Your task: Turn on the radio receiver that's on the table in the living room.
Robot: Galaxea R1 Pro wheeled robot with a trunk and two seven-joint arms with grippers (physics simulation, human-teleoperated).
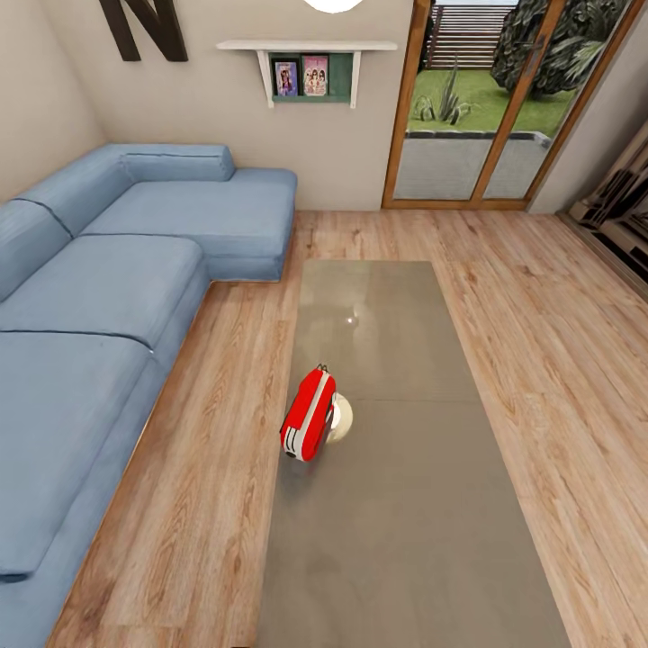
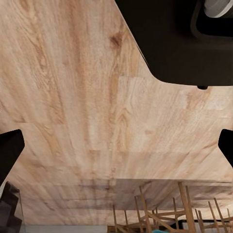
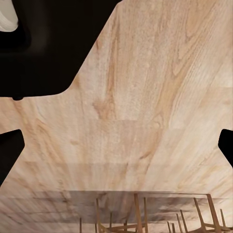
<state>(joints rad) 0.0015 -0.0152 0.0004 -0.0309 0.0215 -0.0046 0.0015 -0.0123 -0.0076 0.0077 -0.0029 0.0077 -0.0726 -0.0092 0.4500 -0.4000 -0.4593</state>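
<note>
The living room (image 1: 360, 162) has beige walls and a light wood floor (image 1: 558, 360). A blue sectional sofa (image 1: 99, 306) occupies the left side, running from near to far and turning along the far wall. A wood-framed glass door (image 1: 486, 108) stands at the far right, with a garden visible through it. The table (image 1: 405, 540), long with a glossy grey-beige top, runs from the near edge toward the far wall at centre. A dark letter N (image 1: 144, 27) and a wall shelf (image 1: 306, 67) holding two pictures hang on the far wall.

The radio receiver (image 1: 309, 414) stands on the table near its left edge, about midway along its length, red with a white-grey edge band.

Left gripper (image 2: 116, 145): fingers (image 2: 9, 150) spread wide, released, above wood floor. Right gripper (image 3: 116, 145): fingers (image 3: 9, 150) likewise apart, released, holding nothing. Wooden chair legs (image 3: 141, 213) appear beyond.
</note>
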